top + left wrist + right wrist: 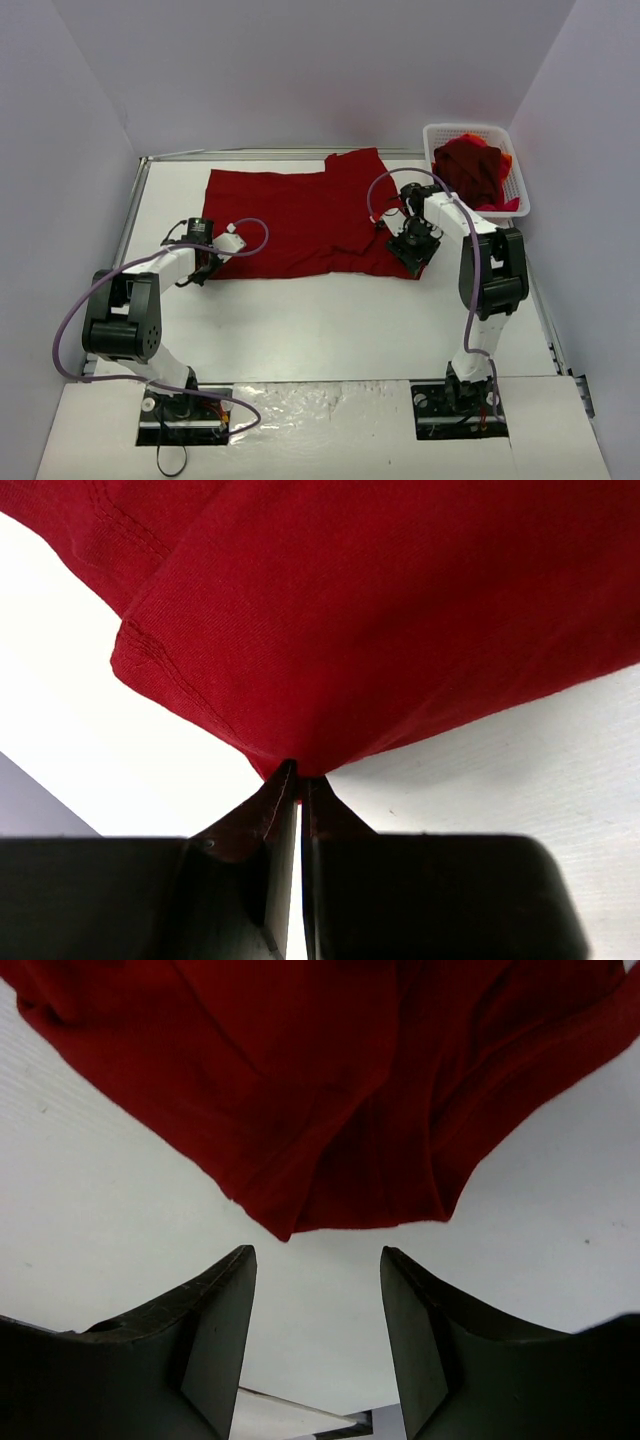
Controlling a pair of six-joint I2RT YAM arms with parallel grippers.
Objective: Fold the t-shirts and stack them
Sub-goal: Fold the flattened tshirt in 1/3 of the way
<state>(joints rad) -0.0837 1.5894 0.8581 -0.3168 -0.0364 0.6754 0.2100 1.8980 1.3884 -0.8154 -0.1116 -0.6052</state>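
Note:
A dark red t-shirt lies spread on the white table, one part folded up at its far right. My left gripper pinches the shirt's near left corner; in the left wrist view the cloth runs into the closed tips of that gripper. My right gripper hovers at the shirt's near right corner. Seen from the right wrist, that gripper stands open just short of the bunched corner, with only bare table between its fingers. More red t-shirts are heaped in the basket.
A white mesh basket stands at the table's far right. Raised metal rails edge the table on the left, back and right. Purple cables loop over both arms.

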